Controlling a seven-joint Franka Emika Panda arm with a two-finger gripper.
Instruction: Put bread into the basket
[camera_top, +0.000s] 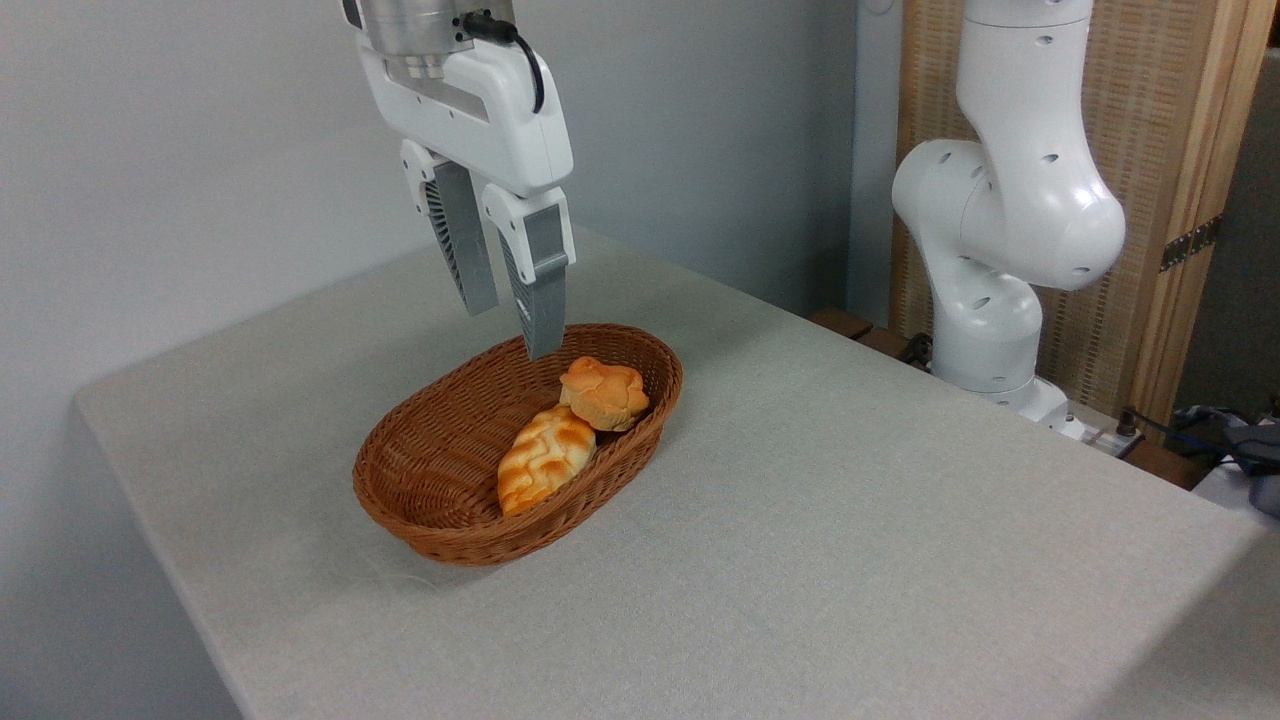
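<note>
The bread (604, 392), a small lumpy orange-golden bun, lies inside the oval brown wicker basket (430, 490) at its far right end, leaning on the rim. My gripper (512, 330) hangs above the basket's far rim, up and to the left of the bun. Its two grey fingers (541, 300) stand apart with nothing between them, so it is open and holds nothing.
An elongated braided loaf (545, 457) with pale stripes lies in the basket beside the bun. The arm's white base (1000, 260) stands beyond the table's far right edge. A wooden screen is behind it, and cables lie off the right edge.
</note>
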